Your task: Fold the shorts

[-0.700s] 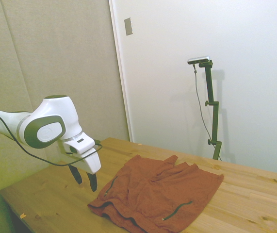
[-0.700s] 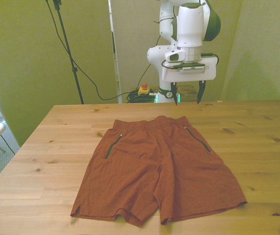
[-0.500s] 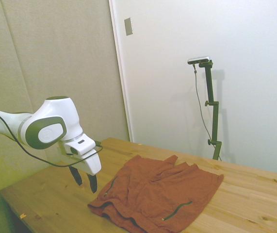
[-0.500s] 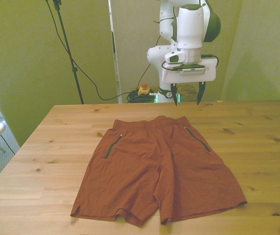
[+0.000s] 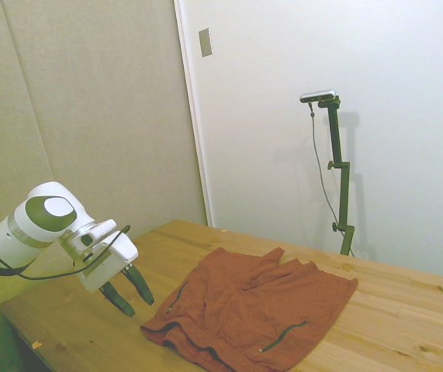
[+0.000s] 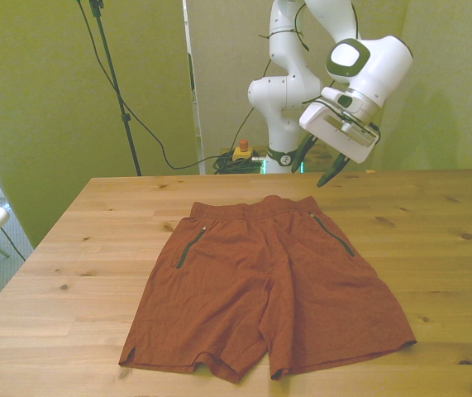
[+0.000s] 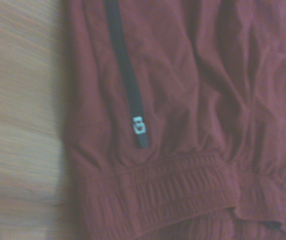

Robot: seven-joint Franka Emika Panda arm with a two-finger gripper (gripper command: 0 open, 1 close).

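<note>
The shorts (image 6: 269,285) lie flat on the counter (image 6: 434,248), light, limp and likely to sag and slide, so the gripper (image 6: 318,168), spread and empty above the waistband corner, should probably pinch that thicker elastic edge.

White rounded arm (image 6: 302,78), grey joint caps, thin black cable looped at wrist, dark fingers (image 5: 138,285).
</note>
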